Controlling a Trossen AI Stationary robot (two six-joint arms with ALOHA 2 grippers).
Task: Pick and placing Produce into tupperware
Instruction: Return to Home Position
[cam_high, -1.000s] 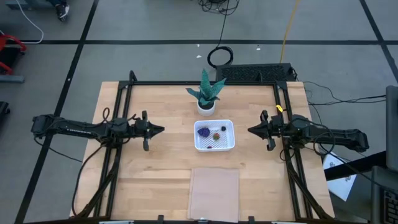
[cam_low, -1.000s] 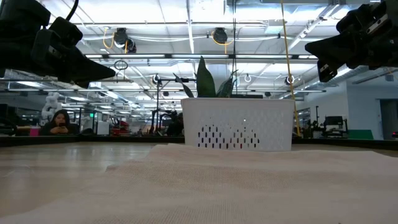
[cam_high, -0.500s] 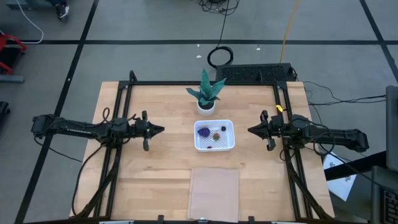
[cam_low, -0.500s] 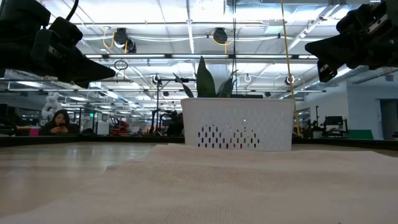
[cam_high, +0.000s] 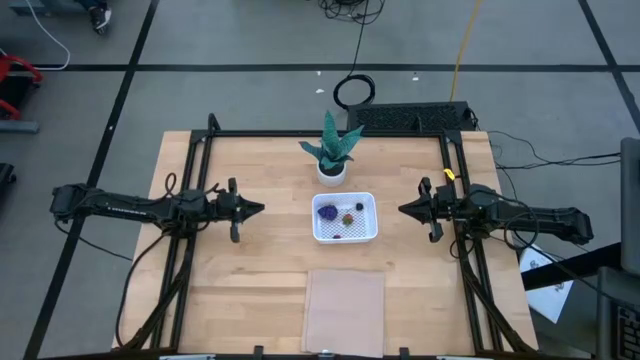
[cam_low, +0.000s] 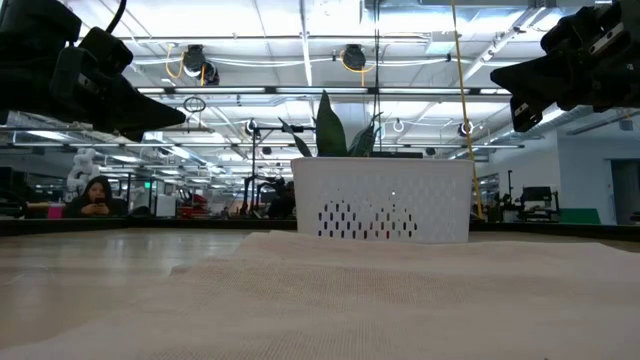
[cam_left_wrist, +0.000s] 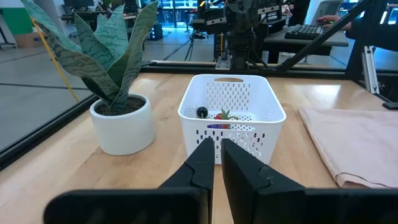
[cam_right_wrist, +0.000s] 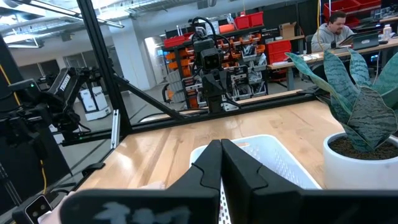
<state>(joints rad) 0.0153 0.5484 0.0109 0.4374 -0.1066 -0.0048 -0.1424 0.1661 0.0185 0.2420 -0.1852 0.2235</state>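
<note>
Nothing has moved since the earlier frames. We log the left gripper (cam_high: 258, 209) and right gripper (cam_high: 404, 209) stretched level above the worktop (cam_high: 250, 280), flanking the tupperware (cam_high: 346, 241), jaws closed and empty. We count four inside: grape cluster (cam_high: 327, 212), strawberry (cam_high: 347, 219), dark red fruit (cam_high: 338, 236), blackish fruit (cam_high: 358, 208).

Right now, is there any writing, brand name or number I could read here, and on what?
No text here is readable.
Basket, plant pot, cloth: no markings show.
Left gripper, right gripper, at either side of the basket: none.
Paper on the floor: print too small.
Red bins on shelves: too blurred.
</note>
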